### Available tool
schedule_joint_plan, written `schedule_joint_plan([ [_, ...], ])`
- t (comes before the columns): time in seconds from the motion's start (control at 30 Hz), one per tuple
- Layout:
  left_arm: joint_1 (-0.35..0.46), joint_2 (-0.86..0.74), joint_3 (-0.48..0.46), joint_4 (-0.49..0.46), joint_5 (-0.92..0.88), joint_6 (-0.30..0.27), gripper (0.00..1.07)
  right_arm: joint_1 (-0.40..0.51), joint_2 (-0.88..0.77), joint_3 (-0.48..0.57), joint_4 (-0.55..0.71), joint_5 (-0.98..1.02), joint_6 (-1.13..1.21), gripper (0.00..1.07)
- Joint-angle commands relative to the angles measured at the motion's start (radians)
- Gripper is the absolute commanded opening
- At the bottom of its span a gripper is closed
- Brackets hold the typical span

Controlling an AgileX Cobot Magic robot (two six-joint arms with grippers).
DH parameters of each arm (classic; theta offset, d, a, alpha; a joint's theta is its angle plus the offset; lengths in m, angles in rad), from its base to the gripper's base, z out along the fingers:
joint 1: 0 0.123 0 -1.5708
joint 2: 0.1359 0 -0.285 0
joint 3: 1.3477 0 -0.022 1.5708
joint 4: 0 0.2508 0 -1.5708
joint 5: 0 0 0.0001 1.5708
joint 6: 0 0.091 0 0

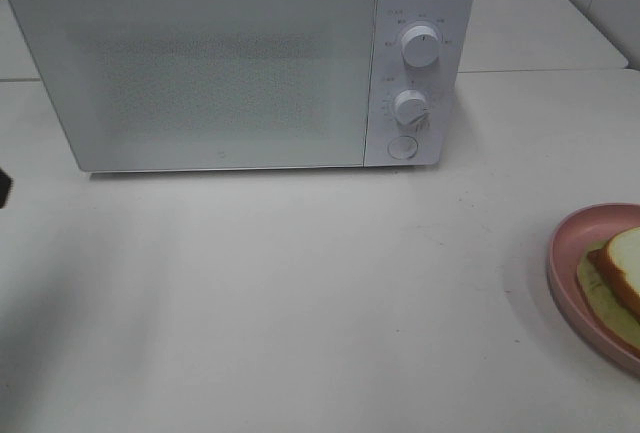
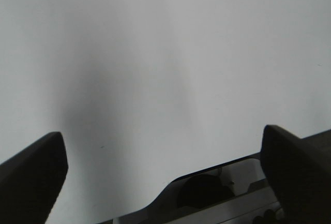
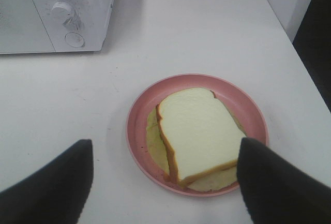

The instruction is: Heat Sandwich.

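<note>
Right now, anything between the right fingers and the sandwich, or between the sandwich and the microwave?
Nothing sits between the open right gripper and the sandwich on its pink plate. The table toward the microwave looks bare, but the microwave door is closed, blocking entry.

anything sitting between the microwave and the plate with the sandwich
Nothing: bare white table separates the microwave from the plate holding the sandwich, in both exterior and right wrist views.
</note>
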Motion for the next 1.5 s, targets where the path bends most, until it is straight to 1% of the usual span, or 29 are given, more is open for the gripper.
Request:
schedule_joint_plan([
  [0.03, 0.063, -0.082, 0.002, 0.104, 0.056, -0.125, 0.95, -0.008, -0.022, 0.003, 0.0, -0.016, -0.009, 0.75],
  [0.07, 0.076, -0.107, 0.002, 0.137, 0.073, -0.162, 0.95, -0.008, -0.022, 0.003, 0.0, -0.016, -0.009, 0.75],
  [0.1, 0.088, -0.154, 0.002, 0.206, 0.124, -0.212, 0.95, -0.008, -0.022, 0.003, 0.0, -0.016, -0.009, 0.75],
  [0.13, 0.089, -0.181, 0.002, 0.247, 0.149, -0.234, 0.95, -0.008, -0.022, 0.003, 0.0, -0.016, -0.009, 0.75],
  [0.17, 0.089, -0.181, 0.002, 0.247, 0.149, -0.234, 0.95, -0.008, -0.022, 0.003, 0.0, -0.016, -0.009, 0.75],
  [0.23, 0.089, -0.239, 0.003, 0.298, 0.182, -0.278, 0.95, -0.008, -0.022, 0.003, 0.0, -0.016, -0.009, 0.75],
  [0.27, 0.089, -0.297, 0.006, 0.321, 0.191, -0.293, 0.95, -0.008, -0.022, 0.003, 0.0, -0.016, -0.009, 0.75],
  [0.3, 0.089, -0.297, 0.006, 0.321, 0.191, -0.293, 0.95, -0.008, -0.022, 0.003, 0.0, -0.016, -0.009, 0.75],
  [0.37, 0.089, -0.361, 0.018, 0.322, 0.187, -0.291, 0.95, -0.008, -0.022, 0.003, 0.0, -0.016, -0.009, 0.75],
  [0.4, 0.089, -0.432, 0.037, 0.319, 0.18, -0.272, 0.95, -0.008, -0.022, 0.003, 0.0, -0.016, -0.009, 0.75],
  [0.43, 0.089, -0.468, 0.051, 0.311, 0.176, -0.25, 0.95, -0.008, -0.022, 0.003, 0.0, -0.016, -0.009, 0.75],
  [0.47, 0.089, -0.468, 0.051, 0.311, 0.176, -0.25, 0.95, -0.008, -0.022, 0.003, 0.0, -0.016, -0.009, 0.75],
  [0.53, 0.089, -0.533, 0.081, 0.293, 0.174, -0.216, 0.95, -0.008, -0.022, 0.003, 0.0, -0.016, -0.009, 0.75],
  [0.57, 0.089, -0.594, 0.125, 0.263, 0.167, -0.189, 0.95, -0.008, -0.022, 0.003, 0.0, -0.016, -0.009, 0.75],
  [0.6, 0.089, -0.624, 0.15, 0.246, 0.163, -0.178, 0.95, -0.008, -0.022, 0.003, 0.0, -0.016, -0.009, 0.75],
  [0.63, 0.089, -0.624, 0.15, 0.246, 0.163, -0.178, 0.95, -0.008, -0.022, 0.003, 0.0, -0.016, -0.009, 0.75],
  [0.67, 0.089, -0.652, 0.176, 0.231, 0.155, -0.17, 0.95, -0.008, -0.022, 0.003, 0.0, -0.016, -0.009, 0.75],
  [0.7, 0.089, -0.702, 0.221, 0.206, 0.149, -0.16, 0.95, -0.008, -0.022, 0.003, 0.0, -0.016, -0.009, 0.75],
  [0.77, 0.089, -0.743, 0.259, 0.191, 0.149, -0.16, 0.95, -0.008, -0.022, 0.003, 0.0, -0.016, -0.009, 0.75],
  [0.83, 0.089, -0.767, 0.27, 0.179, 0.132, -0.161, 0.95, -0.008, -0.022, 0.003, 0.0, -0.016, -0.009, 0.75],
  [0.87, 0.089, -0.812, 0.272, 0.177, 0.127, -0.159, 0.95, -0.008, -0.022, 0.003, 0.0, -0.016, -0.009, 0.75],
  [0.97, 0.089, -0.857, 0.277, 0.187, 0.116, -0.161, 0.95, -0.008, -0.022, 0.003, 0.0, -0.016, -0.009, 0.75],
  [1.03, 0.089, -0.93, 0.28, 0.191, 0.114, -0.164, 0.95, -0.008, -0.022, 0.003, 0.0, -0.016, -0.009, 0.75],
  [1.1, 0.089, -0.95, 0.28, 0.191, 0.114, -0.164, 0.95, -0.008, -0.022, 0.003, 0.0, -0.016, -0.009, 0.75],
  [1.23, 0.089, -1.068, 0.28, 0.196, 0.114, -0.172, 0.95, -0.008, -0.022, 0.003, 0.0, -0.016, -0.009, 0.75],
  [1.27, 0.089, -1.068, 0.28, 0.196, 0.114, -0.172, 0.95, -0.008, -0.022, 0.003, 0.0, -0.016, -0.009, 0.75],
  [1.33, 0.089, -1.139, 0.28, 0.204, 0.113, -0.172, 0.95, -0.008, -0.022, 0.003, 0.0, -0.016, -0.009, 0.75],
  [1.5, 0.086, -1.135, 0.28, 0.214, 0.113, -0.175, 0.95, -0.008, -0.017, 0.003, -0.003, -0.016, -0.003, 0.75],
])
